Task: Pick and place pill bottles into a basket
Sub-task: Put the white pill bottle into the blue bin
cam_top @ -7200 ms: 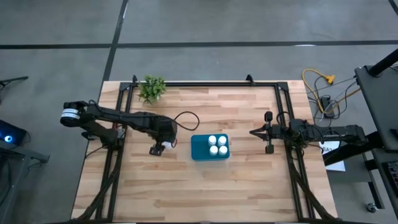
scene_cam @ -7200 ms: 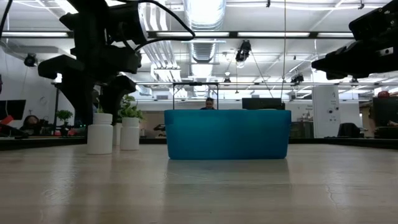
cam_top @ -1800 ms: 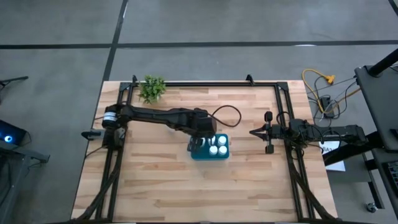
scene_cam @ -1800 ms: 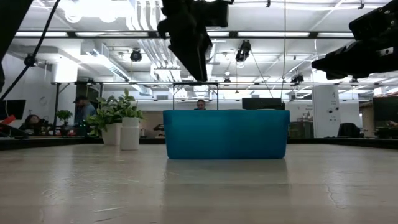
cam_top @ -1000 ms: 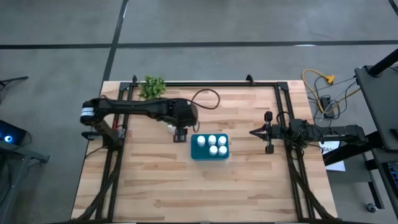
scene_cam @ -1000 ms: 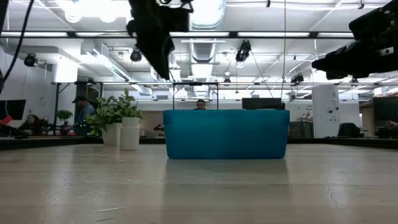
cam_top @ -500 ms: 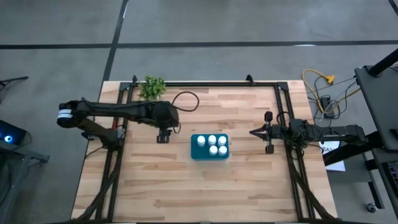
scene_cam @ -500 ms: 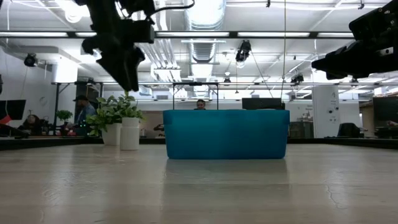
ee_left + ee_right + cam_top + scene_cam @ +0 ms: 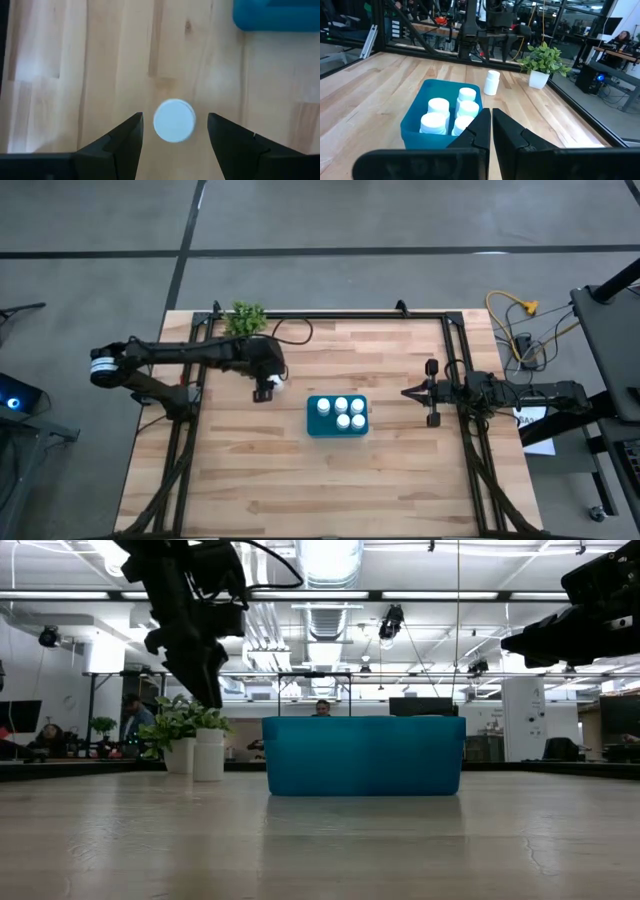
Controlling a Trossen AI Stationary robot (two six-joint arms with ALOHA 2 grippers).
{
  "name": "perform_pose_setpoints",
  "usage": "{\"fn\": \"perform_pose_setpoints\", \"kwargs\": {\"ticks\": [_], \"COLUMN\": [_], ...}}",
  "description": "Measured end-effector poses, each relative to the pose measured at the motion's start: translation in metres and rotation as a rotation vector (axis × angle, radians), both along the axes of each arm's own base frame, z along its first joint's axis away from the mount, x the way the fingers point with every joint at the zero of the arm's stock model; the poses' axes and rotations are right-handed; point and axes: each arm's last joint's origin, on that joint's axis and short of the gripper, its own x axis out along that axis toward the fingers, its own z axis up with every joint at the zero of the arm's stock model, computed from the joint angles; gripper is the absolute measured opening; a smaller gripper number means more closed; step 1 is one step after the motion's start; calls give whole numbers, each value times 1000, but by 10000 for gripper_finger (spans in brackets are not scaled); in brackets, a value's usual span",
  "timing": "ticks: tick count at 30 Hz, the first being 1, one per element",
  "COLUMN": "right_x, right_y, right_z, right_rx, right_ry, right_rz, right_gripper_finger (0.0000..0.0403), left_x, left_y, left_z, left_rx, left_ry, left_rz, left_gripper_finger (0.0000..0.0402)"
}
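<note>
One white pill bottle (image 9: 173, 120) stands upright on its base on the wooden table, left of the teal basket (image 9: 312, 418); it also shows in the low view (image 9: 209, 753) and the right wrist view (image 9: 491, 82). Several more bottles (image 9: 341, 412) stand inside the basket. My left gripper (image 9: 175, 118) is open and hovers above the lone bottle (image 9: 261, 394), one finger on either side of its cap, touching nothing. My right gripper (image 9: 408, 392) is shut and empty, right of the basket.
A small green plant (image 9: 245, 322) in a white pot (image 9: 180, 755) stands at the far left, just behind the lone bottle. Black frame rails (image 9: 460, 360) run along the table's left, right and far sides. Bare wood lies toward the near edge.
My left gripper has gone from beside the basket toward the table's far side and risen a little; it now stands over the lone bottle. One more bottle has gone into the basket, which has kept still.
</note>
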Motion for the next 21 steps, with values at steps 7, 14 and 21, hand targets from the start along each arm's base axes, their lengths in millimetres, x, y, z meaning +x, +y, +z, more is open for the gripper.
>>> {"fn": "perform_pose_setpoints", "kwargs": {"ticks": [7,14,21], "right_x": [0,0,0], "right_y": [0,0,0], "right_z": [0,0,0], "right_rx": [0,0,0], "right_ry": [0,0,0], "right_rz": [0,0,0], "right_gripper_finger": [8,8,8], "left_x": [-1,-1,1], "left_y": [5,7,9], "left_z": [-1,-8,-15], "left_rx": [-32,-25,-26], "left_ry": [-14,-26,-37], "left_rz": [2,-6,1], "left_gripper_finger": [204,204,204]}}
